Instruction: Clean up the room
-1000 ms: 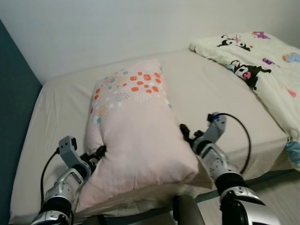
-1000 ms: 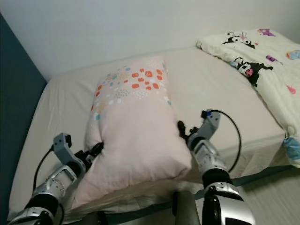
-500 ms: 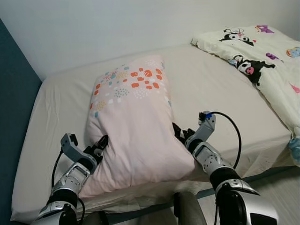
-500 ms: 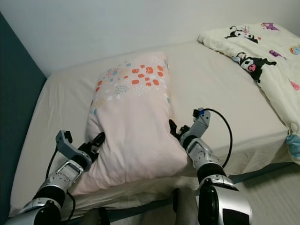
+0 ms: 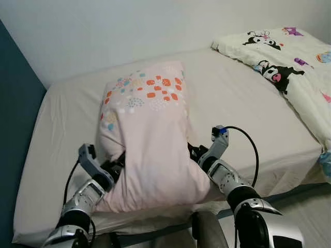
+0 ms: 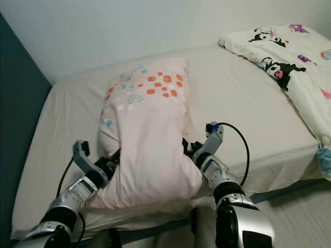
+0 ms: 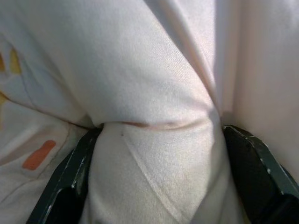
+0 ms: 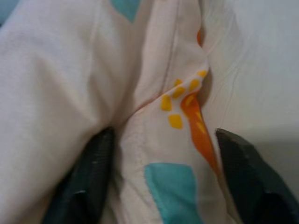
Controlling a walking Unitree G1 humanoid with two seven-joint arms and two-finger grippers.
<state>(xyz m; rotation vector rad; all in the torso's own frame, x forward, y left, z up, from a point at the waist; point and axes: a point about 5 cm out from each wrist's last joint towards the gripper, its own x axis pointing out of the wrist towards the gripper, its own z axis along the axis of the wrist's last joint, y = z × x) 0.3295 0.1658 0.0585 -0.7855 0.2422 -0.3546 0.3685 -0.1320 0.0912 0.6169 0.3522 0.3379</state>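
- Left eye view: pink pillow (image 5: 147, 139) lies on the bed (image 5: 243, 103), long axis running from the near edge toward the wall, patterned end farthest from the robot.
- Left end effector (image 5: 118, 166) grips the near-left side of the pillow; left wrist view — fabric bunched between both fingers (image 7: 70, 182), clamped.
- Right end effector (image 5: 194, 153) grips the near-right side; right wrist view — a fold pinched between its fingers (image 8: 91, 172), clamped too.
- Key relation: pillow sits between the two end effectors, both about equally near, most of its bulk ahead of them — judged next move is a two-arm lift/shift toward the wall.
- Cartoon blanket (image 5: 289, 67) lies well apart, far right.
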